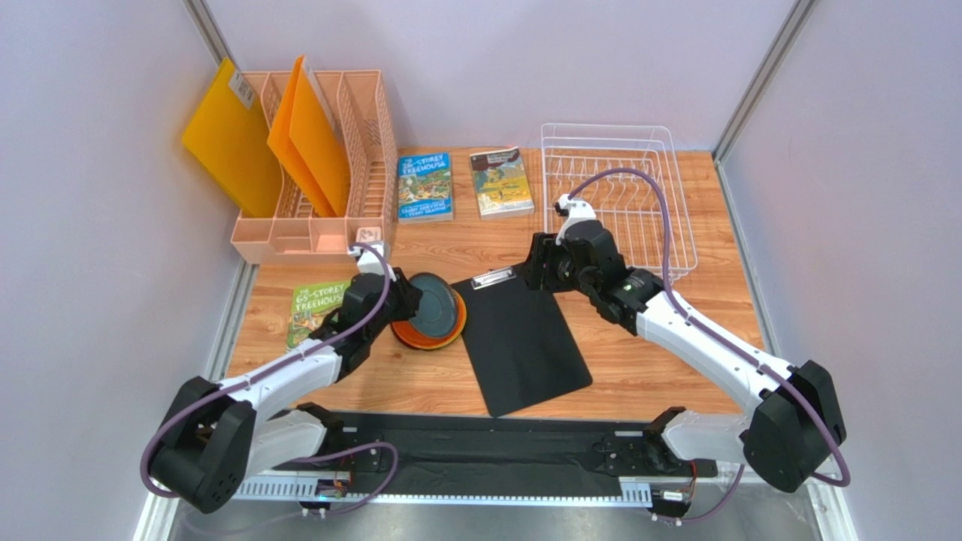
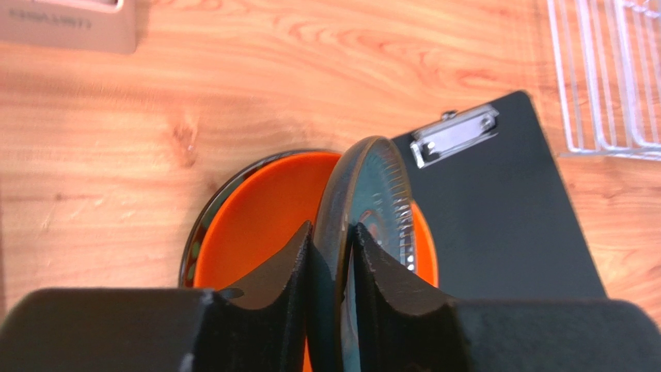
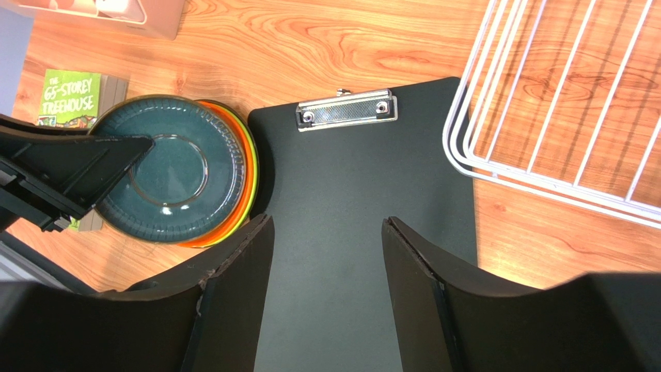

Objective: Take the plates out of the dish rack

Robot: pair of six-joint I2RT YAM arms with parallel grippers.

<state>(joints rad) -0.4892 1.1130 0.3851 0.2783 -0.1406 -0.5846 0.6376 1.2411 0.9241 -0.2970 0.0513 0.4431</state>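
Observation:
My left gripper [image 1: 404,300] is shut on the rim of the dark teal-grey plate [image 1: 436,307] and holds it over a stack of plates. In the left wrist view the fingers [image 2: 291,263] pinch that plate [image 2: 371,194] edge-on above the orange plate [image 2: 256,232]; a dark green-spotted rim [image 2: 192,244] shows beneath. The right wrist view shows the teal plate [image 3: 174,178] over the orange [image 3: 233,211] and lime green [image 3: 250,167] rims. My right gripper [image 1: 533,271] is open and empty above the clipboard, its jaws [image 3: 326,225] wide apart. The white wire dish rack [image 1: 615,197] holds no plates.
A black clipboard [image 1: 522,338] lies right of the plate stack. A peach file organiser [image 1: 322,169] with orange folders stands at the back left. Two books [image 1: 425,186] [image 1: 501,180] lie at the back and a green one [image 1: 316,307] lies under my left arm.

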